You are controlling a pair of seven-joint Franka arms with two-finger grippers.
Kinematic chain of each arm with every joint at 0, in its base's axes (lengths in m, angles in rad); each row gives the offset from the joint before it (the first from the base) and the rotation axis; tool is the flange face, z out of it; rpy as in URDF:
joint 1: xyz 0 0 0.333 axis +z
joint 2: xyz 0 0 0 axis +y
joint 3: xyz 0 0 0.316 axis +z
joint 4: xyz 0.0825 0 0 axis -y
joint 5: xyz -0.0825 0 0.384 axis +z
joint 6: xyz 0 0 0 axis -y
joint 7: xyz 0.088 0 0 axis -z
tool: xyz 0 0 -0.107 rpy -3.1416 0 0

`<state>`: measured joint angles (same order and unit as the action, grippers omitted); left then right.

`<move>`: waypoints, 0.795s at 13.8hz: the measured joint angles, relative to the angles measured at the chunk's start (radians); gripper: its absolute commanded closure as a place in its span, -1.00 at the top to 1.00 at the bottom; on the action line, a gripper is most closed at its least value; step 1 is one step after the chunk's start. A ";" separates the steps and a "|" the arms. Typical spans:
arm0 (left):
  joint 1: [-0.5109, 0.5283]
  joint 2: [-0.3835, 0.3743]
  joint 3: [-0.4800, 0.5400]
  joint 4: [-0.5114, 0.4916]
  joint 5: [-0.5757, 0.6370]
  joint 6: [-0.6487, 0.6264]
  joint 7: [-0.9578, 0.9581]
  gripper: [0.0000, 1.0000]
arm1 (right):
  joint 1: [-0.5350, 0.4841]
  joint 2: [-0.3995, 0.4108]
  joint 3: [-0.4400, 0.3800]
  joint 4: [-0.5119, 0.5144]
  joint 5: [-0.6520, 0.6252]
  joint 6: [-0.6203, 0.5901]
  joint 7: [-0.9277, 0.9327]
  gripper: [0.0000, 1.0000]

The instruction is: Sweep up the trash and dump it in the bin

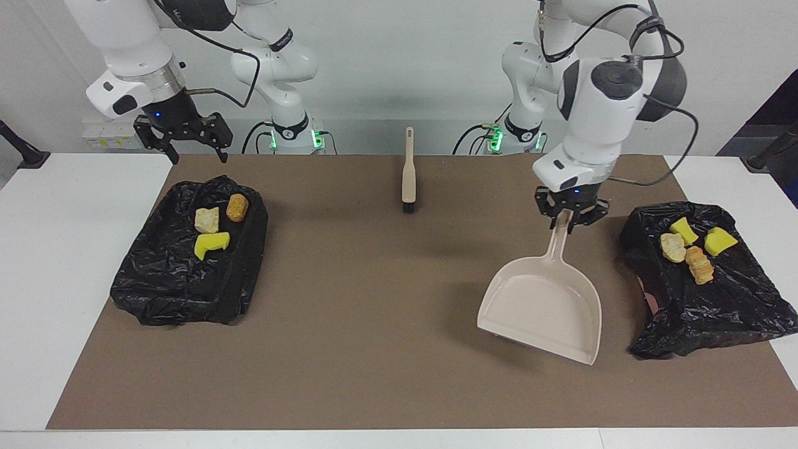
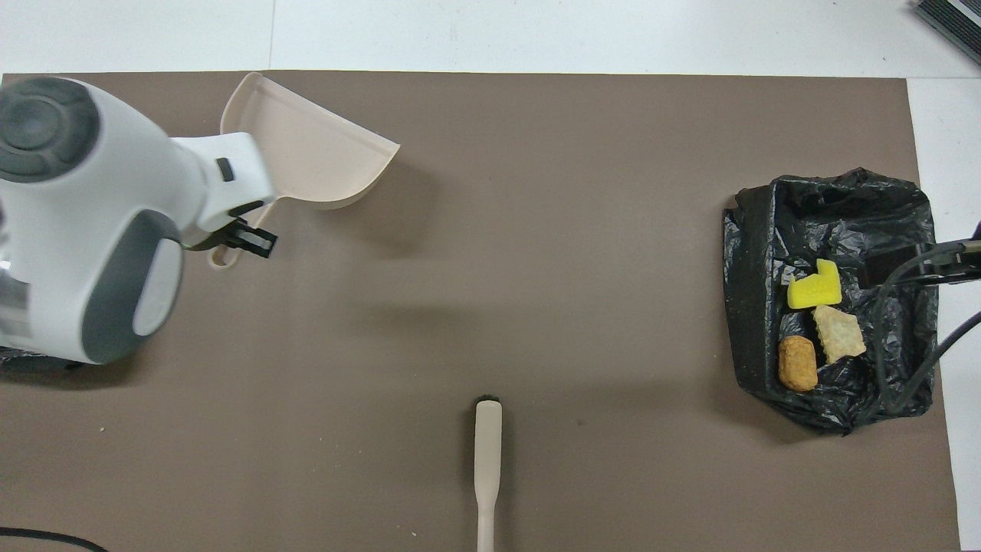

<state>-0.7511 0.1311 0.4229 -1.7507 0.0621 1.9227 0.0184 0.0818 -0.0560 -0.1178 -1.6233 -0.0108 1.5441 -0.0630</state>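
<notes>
Left end effector [image 1: 570, 215]: clenched on the handle of the dustpan [image 1: 542, 305], which is held tilted, its handle uppermost, over the brown mat [image 1: 374, 349] just beside the bin bag at the left arm's end [image 1: 704, 293].
Right end effector [image 1: 182, 138]: released, fingers spread, hovering above the bin bag at the right arm's end [image 1: 181, 280]; this arm is judged to be waiting.
Trash: four pieces [image 1: 695, 246], yellow and tan, lie in the bag beside the dustpan; three pieces [image 1: 215, 224] lie in the other bag, well apart from the dustpan.
Brush [image 1: 408, 171]: lying unheld, nearer to the robots than the dustpan, toward the middle of the mat.
Step in hand: no trash is seen on the mat or in the pan, so dumping is judged done and the pan is due to be set down.
Next move: the pan would be lowered flat onto the tabletop and the handle let go.
Facing view only: the bag beside the dustpan and its pieces are shown.
Overhead view only: the bag beside the dustpan is almost wholly hidden by the left arm; the pan's empty inside [image 2: 306, 146] is shown plainly.
</notes>
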 measured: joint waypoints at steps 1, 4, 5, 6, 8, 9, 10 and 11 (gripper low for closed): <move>-0.044 0.014 -0.001 -0.026 -0.007 0.046 -0.133 -1.00 | 0.000 0.000 0.000 0.000 0.000 0.000 0.000 1.00; -0.140 0.097 -0.008 -0.065 -0.118 0.191 -0.418 -1.00 | 0.000 0.000 0.000 0.000 0.000 0.000 0.000 1.00; -0.160 0.116 -0.011 -0.074 -0.146 0.218 -0.438 -1.00 | 0.000 0.000 0.000 0.000 0.000 0.000 0.000 1.00; -0.184 0.127 -0.012 -0.080 -0.158 0.226 -0.446 -1.00 | 0.000 0.000 0.000 -0.001 0.000 0.000 0.000 1.00; -0.230 0.133 -0.017 -0.086 -0.168 0.228 -0.462 -1.00 | 0.000 0.000 -0.001 -0.001 0.000 0.000 0.000 1.00; -0.246 0.133 -0.020 -0.087 -0.188 0.236 -0.468 -1.00 | 0.000 0.000 -0.003 -0.001 0.000 0.000 0.000 1.00; -0.260 0.133 -0.022 -0.089 -0.226 0.256 -0.469 -1.00 | 0.000 0.000 -0.004 -0.001 0.000 0.000 0.000 1.00; -0.272 0.137 -0.025 -0.092 -0.261 0.282 -0.469 -1.00 | 0.000 0.000 -0.005 -0.001 0.000 0.000 0.000 1.00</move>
<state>-1.0226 0.2679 0.3981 -1.8424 -0.1990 2.2051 -0.4510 0.0822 -0.0564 -0.1224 -1.6240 -0.0108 1.5442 -0.0630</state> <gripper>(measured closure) 0.674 0.000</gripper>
